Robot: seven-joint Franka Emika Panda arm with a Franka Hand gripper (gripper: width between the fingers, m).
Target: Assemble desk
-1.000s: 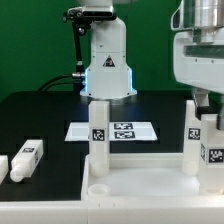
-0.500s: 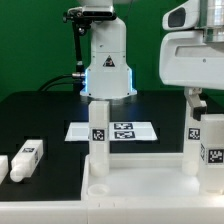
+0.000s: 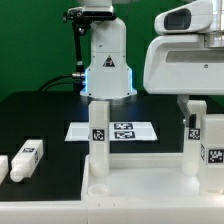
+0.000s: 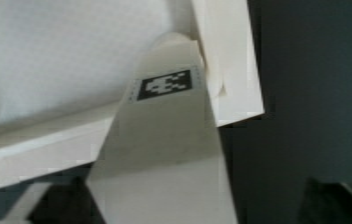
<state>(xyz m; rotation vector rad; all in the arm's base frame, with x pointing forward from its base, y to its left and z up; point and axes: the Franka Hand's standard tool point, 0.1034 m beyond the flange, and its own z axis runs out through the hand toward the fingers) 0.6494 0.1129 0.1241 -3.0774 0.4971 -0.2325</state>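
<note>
**A:** Desk position, exterior view?

**B:** Tabletop point(image 3: 140, 195) low in the frame, on the black table point(image 3: 40, 115). Upright on it: left leg point(image 3: 99, 140) near centre, right leg point(image 3: 192, 145) toward the exterior view's right, third leg point(image 3: 214, 160) at the right edge, partly cut off.

**A:** Loose parts?

**B:** Loose legs point(image 3: 27, 155) flat on the table at lower left, well apart from the tabletop.

**A:** Gripper?

**B:** Gripper point(image 3: 194, 112) at the exterior view's right, around the top of the third leg, under the bulky white arm in the upper right. Jaws apart. In the wrist view, dark fingers point(image 4: 347, 205) on either side of the tagged third leg, with a clear gap on one side. Contact on the other side impossible to tell. Nothing clamped.

**A:** Behind the desk?

**B:** Marker board point(image 3: 130, 130) flat at mid-frame, just beyond the left leg. Base point(image 3: 108, 65) with blue light at upper centre.
</note>
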